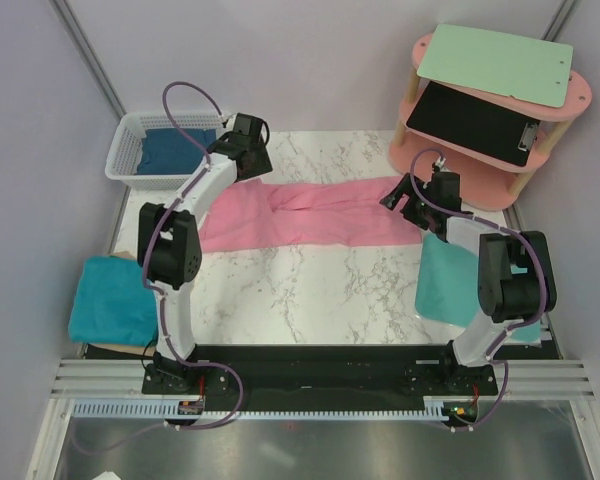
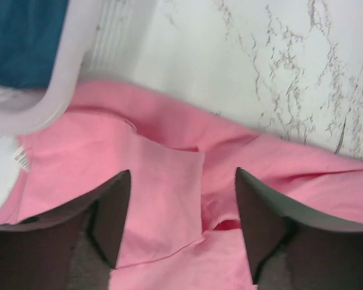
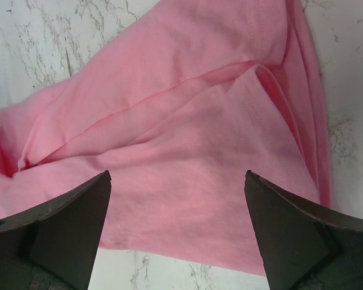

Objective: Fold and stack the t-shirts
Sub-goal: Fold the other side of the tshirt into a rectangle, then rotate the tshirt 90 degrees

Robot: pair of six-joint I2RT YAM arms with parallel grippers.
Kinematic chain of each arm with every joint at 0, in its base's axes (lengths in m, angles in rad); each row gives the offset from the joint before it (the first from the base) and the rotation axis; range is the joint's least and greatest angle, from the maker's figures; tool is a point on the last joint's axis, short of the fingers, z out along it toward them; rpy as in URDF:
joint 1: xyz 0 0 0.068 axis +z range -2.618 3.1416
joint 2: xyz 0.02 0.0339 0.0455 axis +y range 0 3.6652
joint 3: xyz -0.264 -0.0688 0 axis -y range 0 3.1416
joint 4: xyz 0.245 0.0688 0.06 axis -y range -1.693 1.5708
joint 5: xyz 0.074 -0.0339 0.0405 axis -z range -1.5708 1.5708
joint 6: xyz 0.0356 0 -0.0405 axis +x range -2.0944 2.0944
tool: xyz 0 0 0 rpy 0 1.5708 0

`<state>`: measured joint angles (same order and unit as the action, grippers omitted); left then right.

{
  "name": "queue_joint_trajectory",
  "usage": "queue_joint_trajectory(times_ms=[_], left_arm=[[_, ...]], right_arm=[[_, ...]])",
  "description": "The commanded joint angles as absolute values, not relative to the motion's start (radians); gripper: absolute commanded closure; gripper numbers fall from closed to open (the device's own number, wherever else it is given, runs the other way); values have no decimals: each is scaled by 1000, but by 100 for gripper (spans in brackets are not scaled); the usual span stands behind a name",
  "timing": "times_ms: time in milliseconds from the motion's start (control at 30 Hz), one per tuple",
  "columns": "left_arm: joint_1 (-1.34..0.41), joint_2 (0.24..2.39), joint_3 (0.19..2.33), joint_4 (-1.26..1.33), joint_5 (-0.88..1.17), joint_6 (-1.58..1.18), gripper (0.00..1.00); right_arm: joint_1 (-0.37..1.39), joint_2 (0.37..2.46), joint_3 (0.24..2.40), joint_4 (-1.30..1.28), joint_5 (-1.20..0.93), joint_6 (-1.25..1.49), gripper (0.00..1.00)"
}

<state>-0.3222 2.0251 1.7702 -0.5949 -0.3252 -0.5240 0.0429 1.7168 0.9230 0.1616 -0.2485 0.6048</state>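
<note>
While the pink t-shirt (image 1: 320, 212) lay across the table (image 1: 310, 290), only partly folded, my left gripper (image 2: 181, 175) and right gripper (image 3: 176, 175) hung open over its ends. The dark blue t-shirt (image 1: 175, 150) sat in the basket (image 1: 120, 165), so lots left.

A white plastic basket (image 1: 121, 152) sits at the far-left corner of the marble-patterned tabletop (image 1: 310, 290). At the far right stands a pink three-tier shelf (image 1: 581, 92) (wooden posts between the tiers), with a mint-green clipboard (image 1: 495, 62) on top and a black clipboard (image 1: 470, 122) on the middle tier.
</note>
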Motion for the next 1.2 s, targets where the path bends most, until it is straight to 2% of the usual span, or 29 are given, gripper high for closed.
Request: queue_joint_trajectory(times_ms=[0, 67, 200, 267, 300, 333, 367, 400, 533, 733, 967, 1167], left_arm=[[-322, 2143, 1936, -664, -293, -477, 14], [-327, 2103, 1895, -664, -295, -479, 9], [-339, 1974, 1752, -641, -302, -486, 8], [-344, 1897, 1651, -624, -296, -495, 11], [-351, 1873, 1616, -612, -292, -502, 16], [-356, 1847, 1539, -601, -291, -508, 30], [-360, 1809, 1501, -569, -293, -512, 93], [-368, 1792, 1467, -563, -296, -529, 98], [-382, 1792, 1350, -546, -287, -555, 98], [-400, 1838, 1292, -540, -265, -592, 98], [-410, 1865, 1270, -538, -270, -594, 98], [-407, 1928, 1298, -581, -314, -594, 98]], right_arm=[[51, 1717, 972, 154, -250, 560, 2], [61, 1704, 1003, 102, -213, 529, 2], [130, 1704, 1077, 22, -131, 453, 4], [176, 1723, 1145, -30, -88, 428, 19], [187, 1755, 1172, -46, -78, 408, 31], [196, 1778, 1199, -60, -69, 402, 80], [212, 1807, 1271, -110, -42, 397, 100], [218, 1863, 1307, -127, -32, 391, 100], [235, 2008, 1454, -211, 34, 350, 100], [236, 2141, 1620, -274, 144, 322, 100], [244, 2220, 1695, -324, 247, 293, 100], [270, 2253, 1698, -468, 258, 276, 100]])
